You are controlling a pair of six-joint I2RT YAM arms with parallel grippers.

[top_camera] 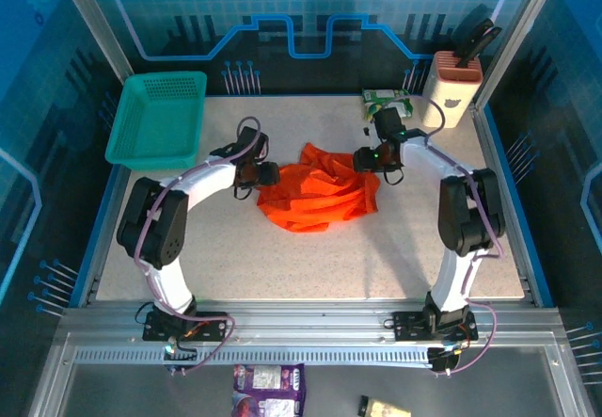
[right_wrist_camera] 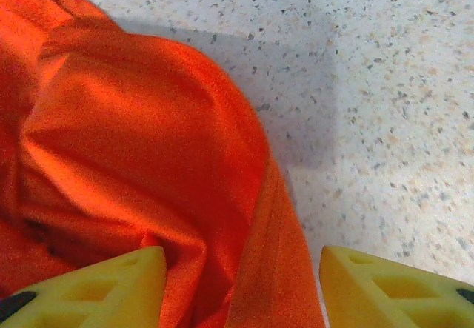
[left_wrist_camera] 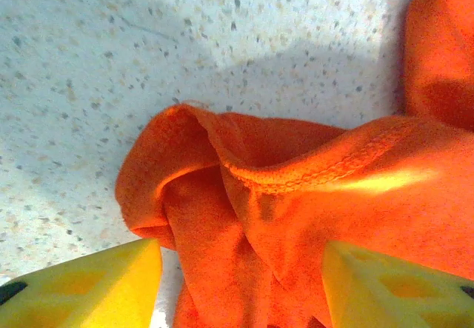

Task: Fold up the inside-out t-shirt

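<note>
Left claw (left_wrist_camera: 241,269) and right claw (right_wrist_camera: 243,269) agape astride crumpled inside-out t-shirt (top_camera: 320,191): pinch single hem layer, draw outward, spread flat on table (top_camera: 282,262).

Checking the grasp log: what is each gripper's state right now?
Left gripper: open, straddling a fold of the shirt.
Right gripper: open over the shirt's edge.

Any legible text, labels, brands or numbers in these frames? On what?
Nothing legible.
On the purple packet: print too small and blurred.
On the green-and-white packet: print blurred.
On the beige holder: a dark mark, unreadable.
On the orange t-shirt: no print visible.
</note>
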